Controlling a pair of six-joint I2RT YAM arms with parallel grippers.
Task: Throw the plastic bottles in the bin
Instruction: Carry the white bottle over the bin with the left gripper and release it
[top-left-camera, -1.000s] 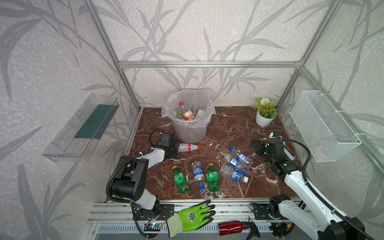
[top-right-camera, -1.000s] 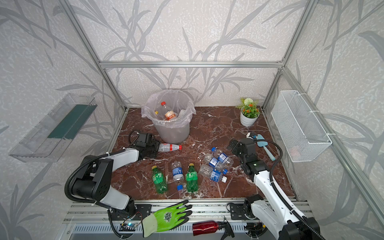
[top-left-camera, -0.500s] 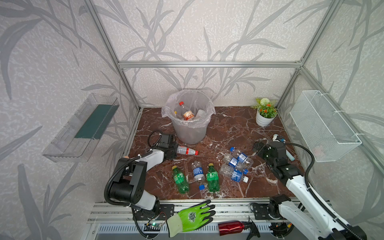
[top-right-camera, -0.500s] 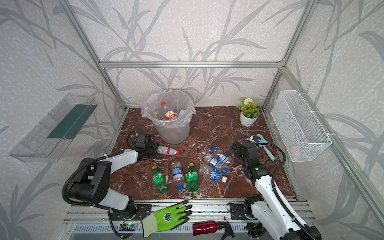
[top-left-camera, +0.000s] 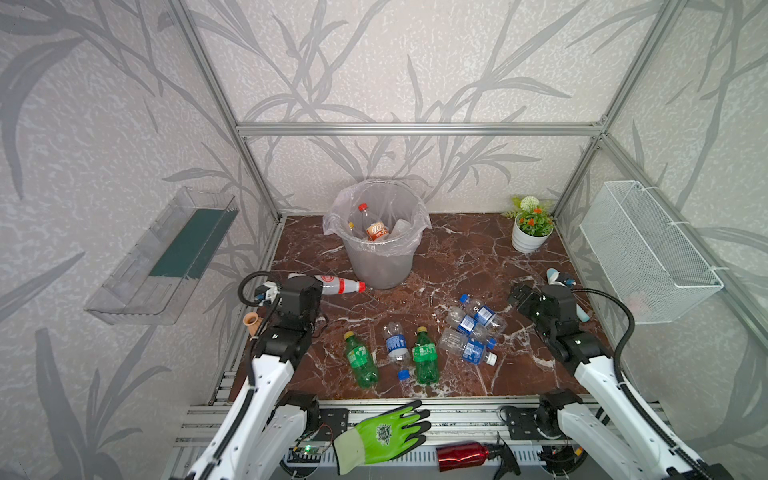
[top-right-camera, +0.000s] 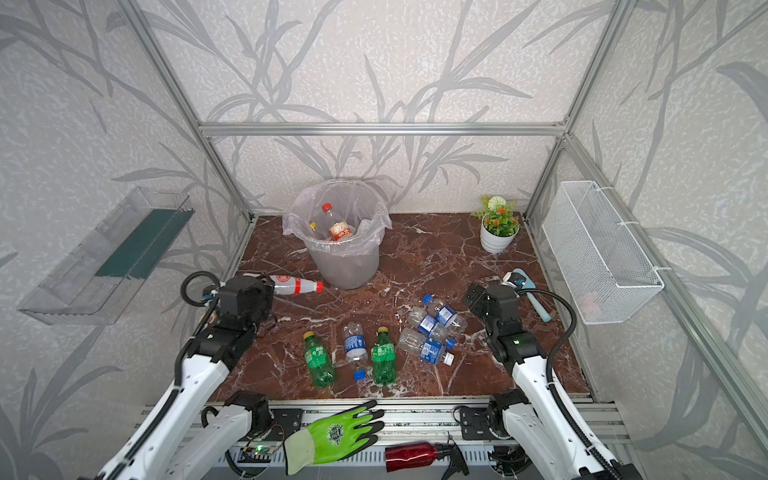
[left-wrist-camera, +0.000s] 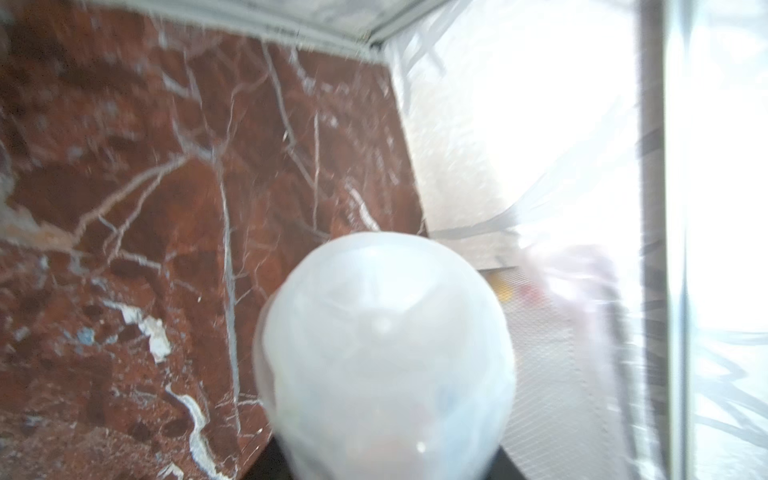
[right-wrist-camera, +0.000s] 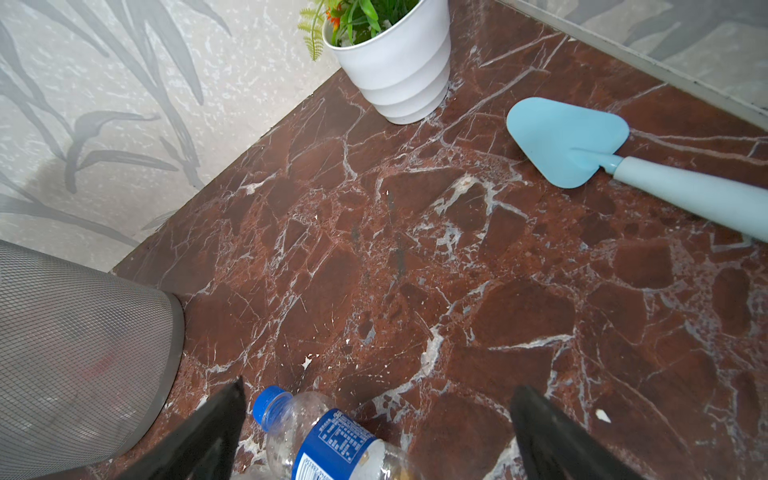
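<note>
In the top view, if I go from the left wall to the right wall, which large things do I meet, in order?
Clear wall tray → grey bin → potted plant → white wire basket.

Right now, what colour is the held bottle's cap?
The bottle has a red cap; clearest in a top view.

You'll find the bin (top-left-camera: 380, 266) near the counter's (top-left-camera: 457, 257) back edge, left of centre, the potted plant (top-left-camera: 530, 239) in the back right corner, the trowel (right-wrist-camera: 569, 141) by the right edge, loose bottles (top-left-camera: 426, 359) strewn toward the front edge, and a held bottle (top-left-camera: 338, 286) in the left claw (top-left-camera: 311, 284) just before the bin, toward the left edge.
</note>
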